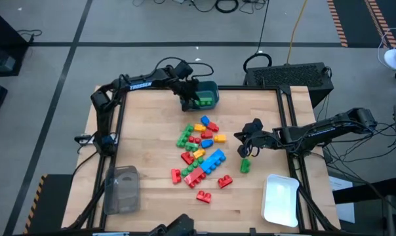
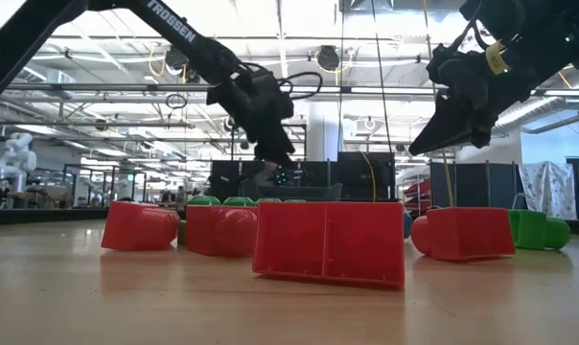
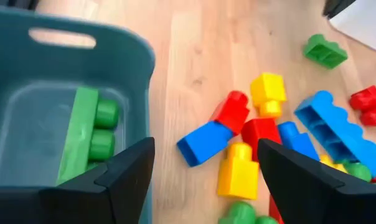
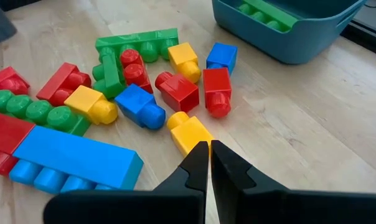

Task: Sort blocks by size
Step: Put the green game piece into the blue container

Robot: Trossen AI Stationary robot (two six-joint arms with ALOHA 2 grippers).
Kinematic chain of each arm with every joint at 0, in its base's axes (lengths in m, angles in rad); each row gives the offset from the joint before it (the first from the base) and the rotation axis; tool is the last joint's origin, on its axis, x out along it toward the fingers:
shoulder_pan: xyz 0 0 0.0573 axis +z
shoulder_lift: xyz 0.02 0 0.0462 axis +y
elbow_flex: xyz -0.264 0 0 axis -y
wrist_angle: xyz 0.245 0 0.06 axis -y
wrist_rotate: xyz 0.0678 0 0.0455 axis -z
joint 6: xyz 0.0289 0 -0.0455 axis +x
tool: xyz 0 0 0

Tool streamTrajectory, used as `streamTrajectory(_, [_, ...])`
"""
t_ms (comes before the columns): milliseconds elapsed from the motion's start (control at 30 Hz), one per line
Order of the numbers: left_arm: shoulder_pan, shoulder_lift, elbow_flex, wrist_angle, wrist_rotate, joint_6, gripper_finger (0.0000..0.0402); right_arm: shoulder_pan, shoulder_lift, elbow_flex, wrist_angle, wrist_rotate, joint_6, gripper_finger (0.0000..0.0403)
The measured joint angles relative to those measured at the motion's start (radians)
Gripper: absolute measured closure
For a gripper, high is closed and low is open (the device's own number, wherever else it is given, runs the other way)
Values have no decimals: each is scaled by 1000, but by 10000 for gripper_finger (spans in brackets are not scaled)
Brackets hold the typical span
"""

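Black fingers of the left gripper (image 3: 200, 180) stand wide apart and hold nothing, poised over the edge of the teal bin (image 3: 113, 46), where a long green brick (image 3: 82, 134) already lies on the floor of the bin with its studs on one side. Out past that claw, on the wooden table (image 1: 145, 131), the rest of the blocks (image 1: 201, 154) sit in a loose heap at mid-table, just beside the bin's near wall. The right gripper (image 4: 209, 163) hangs well above the table at the heap's right-hand side with its tips pinched narrow and nothing between them, a yellow brick (image 4: 189, 132) directly ahead of it and a lone green brick (image 1: 245, 165) on the table close by. A white tray (image 1: 280, 198) waits at the front right and a clear tub (image 1: 122, 189) at the front left. These bricks look hollow, rigid and light, so I judge they need little squeeze but will skid on the smooth wood and slip if caught on the rounded studs. The safest hold would be across the two flat side walls, at mid-length on the long blue brick (image 4: 76, 155) so it does not tip. Those leaning on neighbours may roll when touched.
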Motion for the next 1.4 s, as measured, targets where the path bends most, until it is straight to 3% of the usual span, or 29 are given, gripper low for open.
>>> streamTrajectory(200, [-26,-24,0,-20,-27,-1,114,0,0,0,-3,0,-2,399])
streamTrajectory(400, [-89,-49,0,-182,-183,6,114,0,0,0,-5,-2,0,399])
streamTrajectory(567, [-169,-65,0,-299,-230,0,114,0,0,0,-5,-5,3,399])
streamTrajectory(767, [-290,-68,-1,-325,-274,-51,114,17,14,0,-6,-6,5,399])
streamTrajectory(933, [-381,-68,-1,-355,-379,-89,114,39,45,0,-6,-6,5,399])
streamTrajectory(1167, [-449,-68,-21,-329,-559,-304,114,54,88,0,-3,-3,27,399])
streamTrajectory(1400, [-449,-68,-143,-196,-596,-503,114,54,130,0,-2,21,36,399])
